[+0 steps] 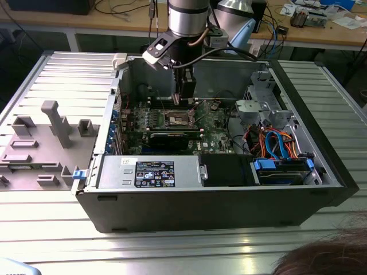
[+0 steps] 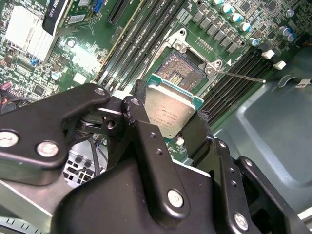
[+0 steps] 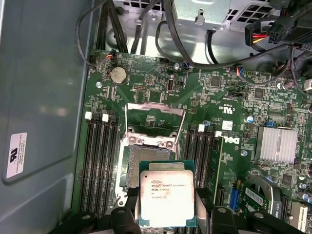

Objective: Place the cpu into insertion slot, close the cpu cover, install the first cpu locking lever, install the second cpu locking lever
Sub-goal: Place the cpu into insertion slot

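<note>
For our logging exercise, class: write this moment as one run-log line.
gripper: shut on cpu | cpu: held near insertion slot, not seated | cpu cover: open

The gripper (image 2: 170, 111) had the cpu (image 2: 171, 103) pinched by its edges between two black fingers (image 2: 141, 109), silvery top facing the camera. Just past the chip's far edge the insertion slot (image 2: 184, 68) lay bare, its dark contact field showing inside a pale metal rim. A thin locking lever (image 2: 241, 77) stuck out sideways from the slot's corner, across the long black memory slots (image 2: 229, 92) on the green board (image 2: 87, 58). A grey case wall (image 2: 263, 126) sat alongside.
</note>
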{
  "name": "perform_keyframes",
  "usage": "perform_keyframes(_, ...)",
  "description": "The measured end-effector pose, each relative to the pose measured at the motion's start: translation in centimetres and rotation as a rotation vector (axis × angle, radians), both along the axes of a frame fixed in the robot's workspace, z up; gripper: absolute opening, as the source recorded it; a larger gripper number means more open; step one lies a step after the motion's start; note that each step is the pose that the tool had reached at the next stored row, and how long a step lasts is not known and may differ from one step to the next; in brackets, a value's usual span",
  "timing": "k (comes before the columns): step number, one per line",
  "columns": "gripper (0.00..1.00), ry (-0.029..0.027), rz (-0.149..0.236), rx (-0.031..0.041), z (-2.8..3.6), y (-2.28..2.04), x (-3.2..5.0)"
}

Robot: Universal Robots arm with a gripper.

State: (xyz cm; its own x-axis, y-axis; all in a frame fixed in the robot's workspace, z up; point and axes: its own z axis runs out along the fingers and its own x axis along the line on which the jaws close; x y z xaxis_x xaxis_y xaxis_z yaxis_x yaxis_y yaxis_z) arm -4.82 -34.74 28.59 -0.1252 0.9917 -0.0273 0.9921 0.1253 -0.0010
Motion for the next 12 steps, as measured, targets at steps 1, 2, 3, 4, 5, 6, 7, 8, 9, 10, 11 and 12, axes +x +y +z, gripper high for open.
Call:
perform_keyframes(1,0.54,0.0000,-0.002,0.0001,-0.01,0.00,0.00)
perform_keyframes(2,0.54,0.0000,-0.004,0.0000,-0.01,0.00,0.00)
perform_keyframes(3,0.54,0.0000,-0.007,0.0000,-0.02,0.00,0.00)
perform_keyframes(4,0.54,0.0000,-0.009,0.0000,-0.02,0.00,0.00)
perform_keyframes(5,0.54,0.0000,-0.012,0.0000,-0.03,0.00,0.00)
perform_keyframes(6,0.54,0.0000,-0.014,0.0000,-0.04,0.00,0.00)
perform_keyframes(7,0.54,0.0000,-0.016,0.0000,-0.04,0.00,0.00)
perform_keyframes(8,0.54,0.0000,-0.019,0.0001,-0.05,0.00,0.00)
perform_keyframes(9,0.54,0.0000,-0.021,0.0000,-0.06,0.00,0.00)
perform_keyframes(10,0.54,0.0000,-0.024,0.0000,-0.07,0.00,0.00)
perform_keyframes(11,0.54,0.0000,-0.026,0.0000,-0.07,0.00,0.00)
perform_keyframes(12,0.54,0.0000,-0.028,0.0000,-0.08,0.00,0.00)
